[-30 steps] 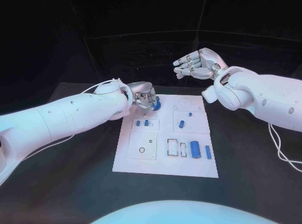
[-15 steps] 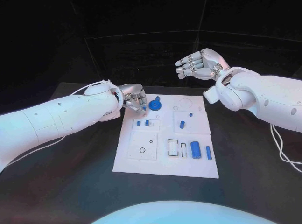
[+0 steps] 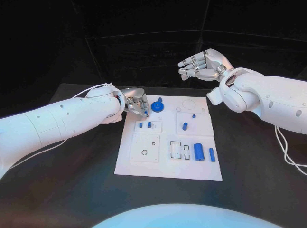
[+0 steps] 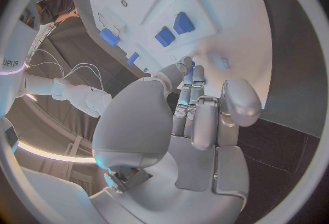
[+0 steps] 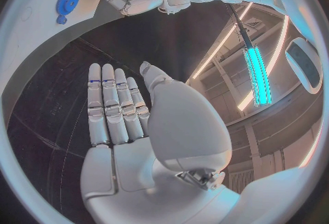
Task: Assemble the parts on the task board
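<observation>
Hovering at the far left corner of the task board (image 3: 168, 168), the left hand (image 3: 137, 104) has its fingers curled together and pointing down, with a small blue part showing at the fingertips, most likely held between them. Just beside it, toward the board's middle, stands the round blue gear-like part (image 3: 159, 105) with a peg rising from it, apparently seated in its place. Nearer the robot from the hand lie two small blue blocks (image 3: 145, 125), and beyond those a short blue peg (image 3: 185, 126), a thick blue cylinder (image 3: 198, 152) and a thin blue pin (image 3: 211, 155). The right hand (image 3: 200, 65) is raised above the far edge of the desk (image 3: 71, 190), well apart from the board, fingers loosely bent and holding nothing. The step seems to fall within the placing of a part: the next move probably calls for the left hand to set the small blue part in place and let go.
</observation>
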You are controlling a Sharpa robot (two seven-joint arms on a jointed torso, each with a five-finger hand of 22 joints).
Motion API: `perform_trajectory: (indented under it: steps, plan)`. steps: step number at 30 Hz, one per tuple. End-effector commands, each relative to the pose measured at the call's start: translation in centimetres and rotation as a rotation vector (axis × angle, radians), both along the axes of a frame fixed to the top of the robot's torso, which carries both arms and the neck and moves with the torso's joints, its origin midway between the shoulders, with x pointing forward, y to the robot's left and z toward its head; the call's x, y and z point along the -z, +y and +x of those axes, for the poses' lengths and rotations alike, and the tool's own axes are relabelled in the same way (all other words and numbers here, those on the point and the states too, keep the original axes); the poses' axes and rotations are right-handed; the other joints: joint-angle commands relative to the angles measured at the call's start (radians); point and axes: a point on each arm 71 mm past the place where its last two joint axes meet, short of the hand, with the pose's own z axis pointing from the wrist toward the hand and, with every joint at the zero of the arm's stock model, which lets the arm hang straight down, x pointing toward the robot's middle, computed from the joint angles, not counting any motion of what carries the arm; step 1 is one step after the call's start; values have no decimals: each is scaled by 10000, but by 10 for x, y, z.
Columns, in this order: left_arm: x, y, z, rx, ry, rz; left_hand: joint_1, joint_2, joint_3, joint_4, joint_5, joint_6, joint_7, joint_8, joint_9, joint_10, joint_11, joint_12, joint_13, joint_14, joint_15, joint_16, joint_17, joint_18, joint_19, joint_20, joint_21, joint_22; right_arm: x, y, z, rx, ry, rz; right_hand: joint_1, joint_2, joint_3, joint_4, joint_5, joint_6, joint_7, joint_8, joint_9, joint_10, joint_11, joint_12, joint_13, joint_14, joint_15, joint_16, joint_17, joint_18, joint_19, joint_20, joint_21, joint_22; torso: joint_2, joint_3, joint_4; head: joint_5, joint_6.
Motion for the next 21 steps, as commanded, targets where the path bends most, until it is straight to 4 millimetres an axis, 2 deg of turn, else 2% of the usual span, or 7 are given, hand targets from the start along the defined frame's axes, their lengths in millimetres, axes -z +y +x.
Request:
perform_trajectory:
  steps: [1,10,16,21]
  plan:
    - [1,-1,1,-8,159,19,-89,-24,1,-11,31,4,-30,-42,11,40,7,-68,-14,409,-79,5,-12,-204,91,-8,60,7,-2,2,0,-126,-54,69,-72,4,-5,-61,41,-61,-6,-22,9,-82,-19,-7,-4,-63,-25,-48,-12,26,50,45,-37,-13,1,1,10,1,-5]
    - [3,-4,1,79,254,37,-89,-24,1,-11,31,4,-30,-42,11,40,7,-68,-14,409,-79,5,-12,-204,91,-8,60,7,-2,2,0,-139,-53,71,-72,4,-5,-61,41,-61,-6,-22,9,-82,-19,-7,-4,-63,-25,-48,-12,26,50,45,-37,-13,-3,7,-5,-7,-17]
    - [4,-7,0,166,376,84,-89,-24,1,-11,31,4,-30,-42,11,40,7,-69,-14,409,-79,4,-13,-204,91,-8,59,5,-2,2,0,-145,-53,73,-72,4,-5,-61,41,-61,-6,-22,9,-82,-19,-7,-4,-63,-25,-48,-12,26,50,45,-37,-13,-6,4,17,-16,-27]
    - [5,-8,0,192,464,136,-89,-24,5,-14,31,2,-27,-51,9,41,8,-79,-15,406,-79,0,-24,-201,85,-8,44,-10,-2,3,0,-153,-54,74,-72,4,-5,-61,41,-61,-6,-22,9,-82,-19,-7,-4,-63,-25,-48,-12,26,50,45,-37,-13,-3,5,10,-18,-40]
